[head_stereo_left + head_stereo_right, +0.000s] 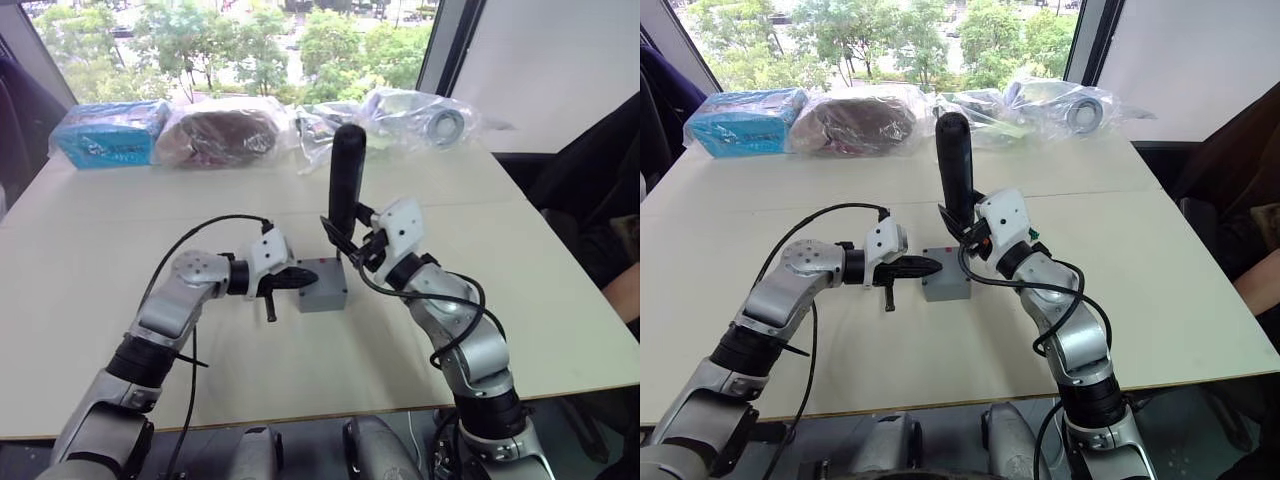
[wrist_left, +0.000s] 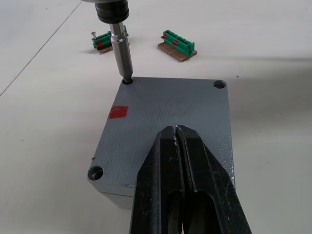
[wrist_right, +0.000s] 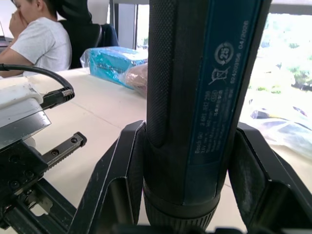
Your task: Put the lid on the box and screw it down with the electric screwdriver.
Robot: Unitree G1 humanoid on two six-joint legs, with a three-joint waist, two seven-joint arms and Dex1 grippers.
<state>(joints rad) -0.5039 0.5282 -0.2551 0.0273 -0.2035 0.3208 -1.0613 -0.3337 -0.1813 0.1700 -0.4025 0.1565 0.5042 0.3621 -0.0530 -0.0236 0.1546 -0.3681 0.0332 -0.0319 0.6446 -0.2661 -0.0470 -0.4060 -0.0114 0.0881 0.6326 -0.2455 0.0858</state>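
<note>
Now the lid [image 2: 165, 126] sits flush on the box [image 1: 322, 285], mid-desk [image 1: 500, 200] between the two arms, and the left end effector [image 2: 178, 146], fingers pressed together, bears down on its near half to pin it. The right end effector [image 1: 352, 243] clamps the electric screwdriver [image 1: 346, 180] upright around its lower barrel, bit [image 2: 122, 56] seated in the lid's far-right corner hole. By the look of it, box and lid are stiff, die-cast metal, still apt to skate or twist under screwing torque, so that pin matters; the textured barrel should grip well low down, near the bit. Two green terminal blocks [image 2: 178, 44] lie just beyond the box.
</note>
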